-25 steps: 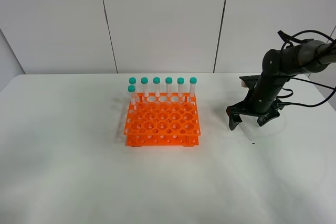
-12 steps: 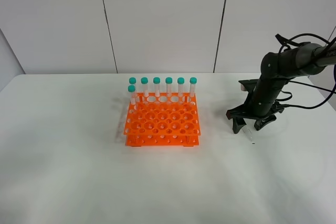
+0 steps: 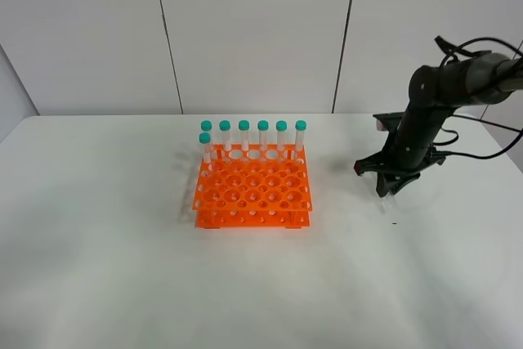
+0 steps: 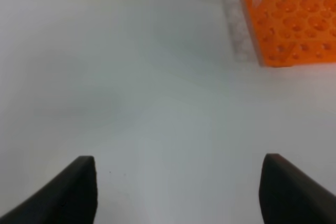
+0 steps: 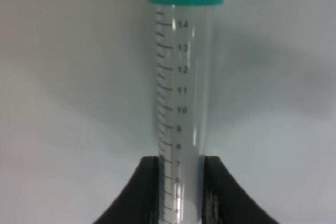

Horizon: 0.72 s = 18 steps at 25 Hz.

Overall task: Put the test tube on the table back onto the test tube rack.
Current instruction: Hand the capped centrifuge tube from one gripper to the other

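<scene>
Right claw (image 3: 390, 187) gripped the test tube (image 5: 181, 103); it should lift clear, turn tip-down, then aim for a free test tube rack (image 3: 253, 190) hole. Left claw (image 4: 176, 192) gaped open.

The table (image 3: 106, 275) is a white, matte surface; its far-left corner is rounded; the orange test tube rack (image 3: 253, 195) rests flat on the table, near the middle, on the far half.
</scene>
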Tool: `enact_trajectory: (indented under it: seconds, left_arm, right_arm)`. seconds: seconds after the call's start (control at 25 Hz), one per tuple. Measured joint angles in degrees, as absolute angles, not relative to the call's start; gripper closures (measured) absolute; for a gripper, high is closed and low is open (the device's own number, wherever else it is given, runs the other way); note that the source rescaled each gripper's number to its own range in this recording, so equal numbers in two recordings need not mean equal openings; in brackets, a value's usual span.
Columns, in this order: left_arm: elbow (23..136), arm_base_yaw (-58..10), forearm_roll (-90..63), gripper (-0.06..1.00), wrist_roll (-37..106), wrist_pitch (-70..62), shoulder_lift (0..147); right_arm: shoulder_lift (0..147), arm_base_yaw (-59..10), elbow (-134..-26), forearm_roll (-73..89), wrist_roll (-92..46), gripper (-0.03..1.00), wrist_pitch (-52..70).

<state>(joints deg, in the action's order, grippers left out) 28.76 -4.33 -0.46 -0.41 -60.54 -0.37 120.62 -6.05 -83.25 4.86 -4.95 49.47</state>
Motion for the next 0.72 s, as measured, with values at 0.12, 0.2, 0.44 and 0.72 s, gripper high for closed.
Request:
enact_trajectory:
  seconds: [0.12,0.2,0.44,0.72]
  left_arm:
    - [28.8,-4.3,-0.5,0.07,-0.4,-60.5,-0.4]
    - [28.8,-4.3,-0.5,0.07,-0.4,-60.5,-0.4]
    - [28.8,-4.3,-0.5,0.07,-0.4,-60.5,-0.4]
    - [28.8,-4.3,-0.5,0.07,-0.4,-60.5,-0.4]
  right_arm:
    - [114.7,-6.0,-85.8,4.8,-4.9,0.97,52.7]
    - [109.5,-6.0,-86.5,4.8,-4.9,0.97,54.6]
    - [95.8,-8.0,-82.6,1.1,-4.0,0.97,58.0]
    - [82.6,-19.1,-73.5,-1.5,1.0,0.97,59.0]
